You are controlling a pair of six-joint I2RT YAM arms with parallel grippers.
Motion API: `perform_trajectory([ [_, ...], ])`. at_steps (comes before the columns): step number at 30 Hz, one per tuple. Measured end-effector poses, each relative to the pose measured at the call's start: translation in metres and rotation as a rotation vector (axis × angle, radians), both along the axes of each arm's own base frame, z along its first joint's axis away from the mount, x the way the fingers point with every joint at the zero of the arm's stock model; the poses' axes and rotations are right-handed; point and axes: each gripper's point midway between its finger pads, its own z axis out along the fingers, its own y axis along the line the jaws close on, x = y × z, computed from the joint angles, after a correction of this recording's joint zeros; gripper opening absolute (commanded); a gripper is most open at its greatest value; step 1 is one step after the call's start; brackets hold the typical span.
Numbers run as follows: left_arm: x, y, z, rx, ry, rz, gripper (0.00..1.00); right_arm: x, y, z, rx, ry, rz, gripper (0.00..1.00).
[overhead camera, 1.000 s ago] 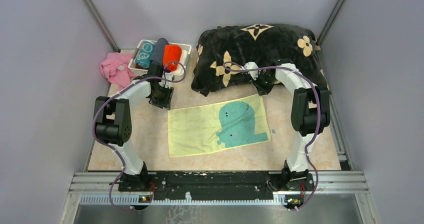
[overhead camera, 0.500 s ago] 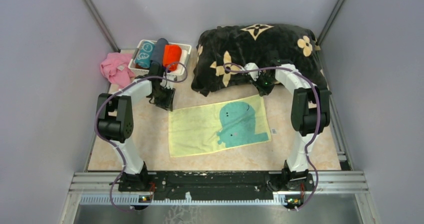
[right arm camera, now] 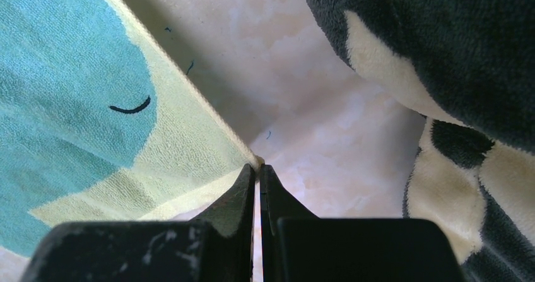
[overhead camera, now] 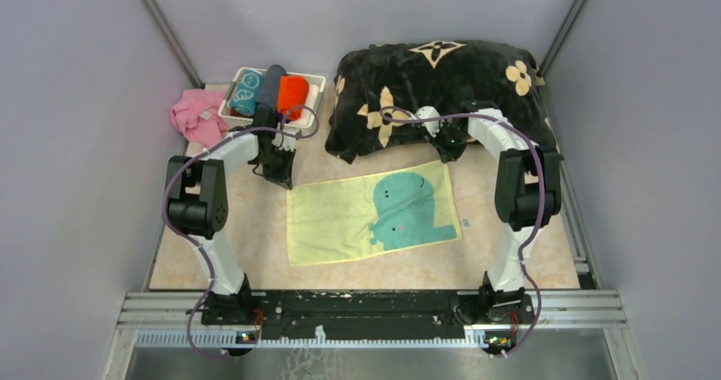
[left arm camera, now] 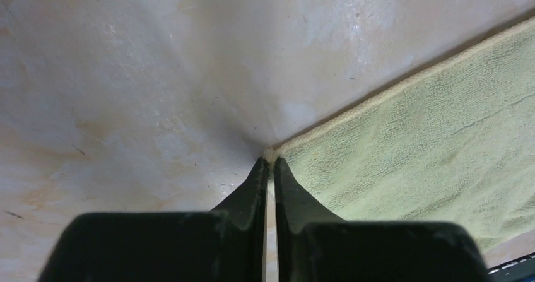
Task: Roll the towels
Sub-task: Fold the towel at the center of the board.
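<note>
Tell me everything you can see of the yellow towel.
The pale yellow towel is terry-looking cloth with a large teal figure on its right half. It lies spread flat on the table, unrolled. The left end effector pinches its far-left corner, the right end effector its far-right corner.

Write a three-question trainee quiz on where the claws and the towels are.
1. True or false: the pale yellow towel lies flat and unrolled on the table.
2. Multiple choice: the left claw and the right claw are each shut on which part of that towel? A) a far corner B) the middle C) the near edge
3. Fill in: the rolled orange-red towel lies in the white tray, which sits on the ____ arm's side of the table.

Key: 1 true; 2 A; 3 left.
</note>
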Motion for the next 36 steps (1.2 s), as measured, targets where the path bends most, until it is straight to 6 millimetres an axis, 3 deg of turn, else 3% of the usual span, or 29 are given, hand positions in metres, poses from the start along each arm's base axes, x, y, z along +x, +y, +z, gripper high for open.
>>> perform_trajectory([
  [4,0.004,0.0,0.004,0.004,-0.002,-0.001,0.0,0.0,0.001,0.0,0.003,-0.001,-0.001,0.0],
  [8,0.02,0.001,0.017,0.013,-0.054,-0.003,0.0,0.006,0.002,0.004,0.009,-0.028,-0.008,0.0],
  [17,0.072,0.006,0.066,0.045,-0.268,-0.016,0.0,0.026,-0.007,0.049,-0.014,-0.218,-0.047,0.0],
  [22,0.083,0.013,0.089,0.051,-0.363,-0.006,0.0,0.026,-0.012,0.059,-0.023,-0.282,-0.073,0.0],
  [30,0.068,0.012,0.107,0.025,-0.428,-0.006,0.0,0.003,-0.015,0.051,-0.018,-0.28,-0.105,0.0],
  [36,0.04,0.014,0.112,-0.001,-0.437,0.032,0.0,-0.02,-0.008,0.064,-0.001,-0.303,-0.126,0.0],
])
